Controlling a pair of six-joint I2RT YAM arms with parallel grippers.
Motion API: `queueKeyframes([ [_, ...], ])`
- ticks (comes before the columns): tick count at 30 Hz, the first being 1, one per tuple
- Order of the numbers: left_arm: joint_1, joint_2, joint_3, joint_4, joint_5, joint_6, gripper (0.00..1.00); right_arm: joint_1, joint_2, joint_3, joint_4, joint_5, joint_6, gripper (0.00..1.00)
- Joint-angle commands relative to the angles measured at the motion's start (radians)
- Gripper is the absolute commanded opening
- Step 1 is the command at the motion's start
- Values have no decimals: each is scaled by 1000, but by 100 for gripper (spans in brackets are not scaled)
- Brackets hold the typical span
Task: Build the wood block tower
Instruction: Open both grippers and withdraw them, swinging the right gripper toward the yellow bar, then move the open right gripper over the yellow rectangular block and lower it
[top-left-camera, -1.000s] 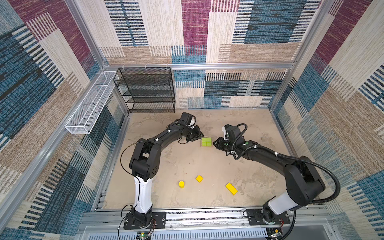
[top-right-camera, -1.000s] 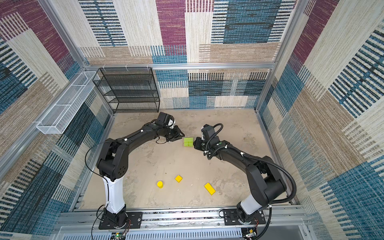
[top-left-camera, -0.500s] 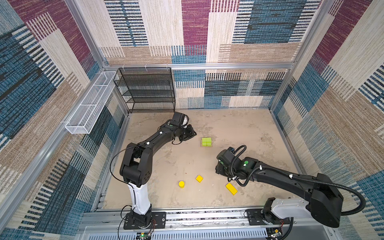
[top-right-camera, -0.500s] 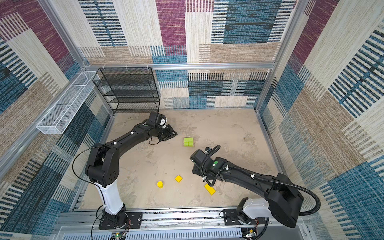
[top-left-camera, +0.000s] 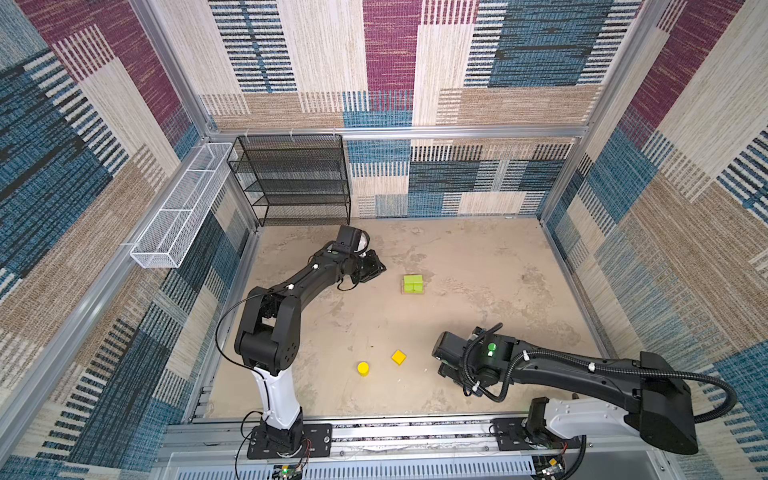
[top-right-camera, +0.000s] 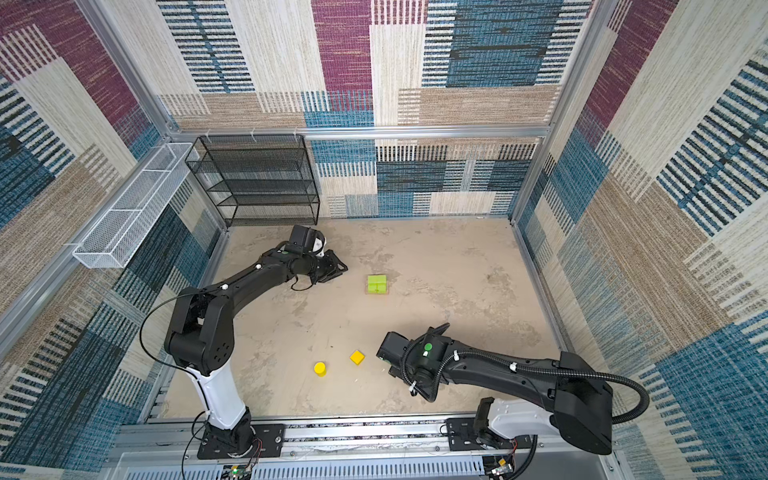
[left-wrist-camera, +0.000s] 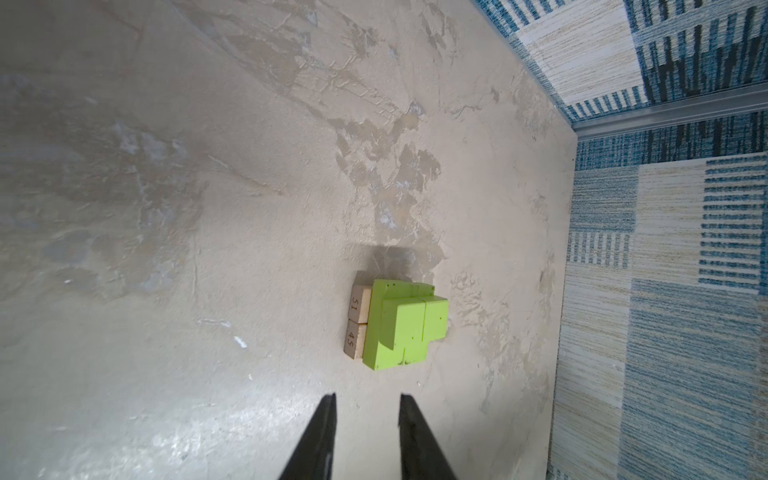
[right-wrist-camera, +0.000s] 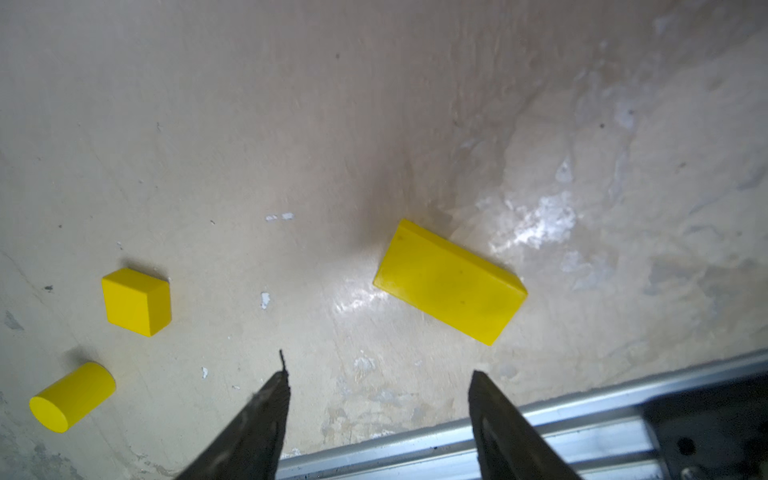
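Starting at the front of the cell: the right gripper (right-wrist-camera: 378, 376) hangs low over the floor (top-left-camera: 478, 270) at roughly 5 o'clock, close to the front rail (right-wrist-camera: 540, 419). Its jaws are spread wide and there's nothing in them. The yellow bar (right-wrist-camera: 449, 282) lies flat on the floor just ahead of the fingertips, not between them and not touching them. You can only see it from the right wrist camera, because in both top views the arm covers it.

The yellow cube (top-left-camera: 398, 357) sits on the floor at about 9 o'clock from that gripper, a bit apart. The yellow cylinder (top-left-camera: 363, 368) stands upright near the cube, at its 8 o'clock, and the two aren't touching.

Further back, near the middle of the floor, is the tower (top-left-camera: 412, 284). It has two tan planks (left-wrist-camera: 358, 320) side by side at the bottom, green blocks (left-wrist-camera: 382, 353) laid across them, and two green cubes (left-wrist-camera: 415, 324) next to each other on top. No yellow on it yet.

The left gripper (left-wrist-camera: 366, 397) is at the tower's 9 to 10 o'clock, pointing at it but clearly apart. Its jaws are only a little way apart, with nothing between them.

At the very back, around 11 o'clock, a black mesh shelf (top-left-camera: 297, 183) stands against the wall, and a white wire basket (top-left-camera: 183, 208) hangs on the side wall next to it
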Motion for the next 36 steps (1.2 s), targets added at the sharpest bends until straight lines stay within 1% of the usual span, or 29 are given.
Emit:
queueKeyframes([
  [1, 10, -15, -10, 26, 19, 14, 31, 12, -8, 5, -61, -6, 104, 77],
  [8, 24, -23, -27, 31, 27, 13, 31, 12, -70, -66, -21, -11, 167, 88],
  [15, 29, -31, -42, 43, 26, 8, 31, 12, -128, -130, 10, 12, 218, 88],
  [29, 34, -19, -46, 44, 27, 1, 30, 10, -139, -183, 49, 59, 259, 87],
  [36, 36, -19, -48, 43, 28, 2, 30, -8, -112, -185, 65, 64, 242, 86],
])
